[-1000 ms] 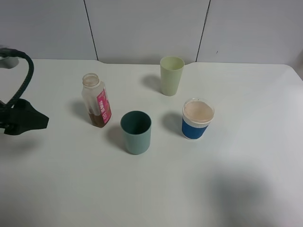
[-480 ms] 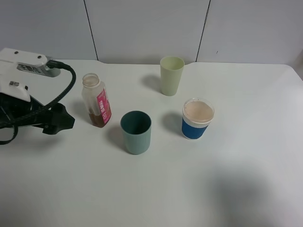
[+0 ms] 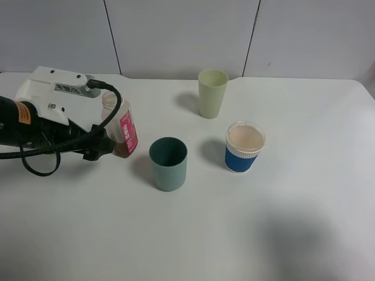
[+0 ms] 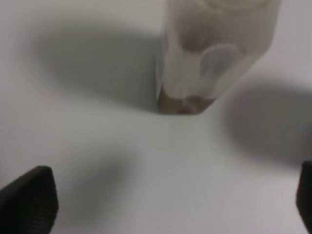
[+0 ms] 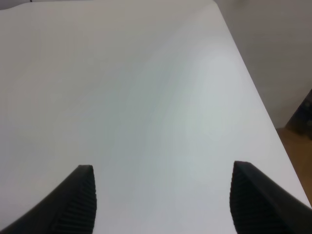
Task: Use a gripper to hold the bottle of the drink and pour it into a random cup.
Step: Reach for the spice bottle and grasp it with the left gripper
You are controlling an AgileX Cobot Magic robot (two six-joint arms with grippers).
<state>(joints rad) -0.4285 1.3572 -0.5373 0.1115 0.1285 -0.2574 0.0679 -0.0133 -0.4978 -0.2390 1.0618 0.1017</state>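
The left arm (image 3: 35, 126) stretches in from the left side, lying low and nearly level. Its black body carries a white bracket (image 3: 55, 88) and an orange label (image 3: 22, 112), with a black cable (image 3: 70, 143) looping over it. The left gripper (image 3: 106, 136) points toward the middle, jaws spread wide, dark fingertips (image 4: 29, 200) far apart. The right gripper (image 5: 165, 204) tilts downward, its ribbed black fingers (image 5: 73, 204) also standing wide apart.

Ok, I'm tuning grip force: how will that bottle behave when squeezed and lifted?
The bottle is probably light: only a little brown drink sits at its base. Its clear plastic walls may flex. Uncapped, it could spill if tilted.
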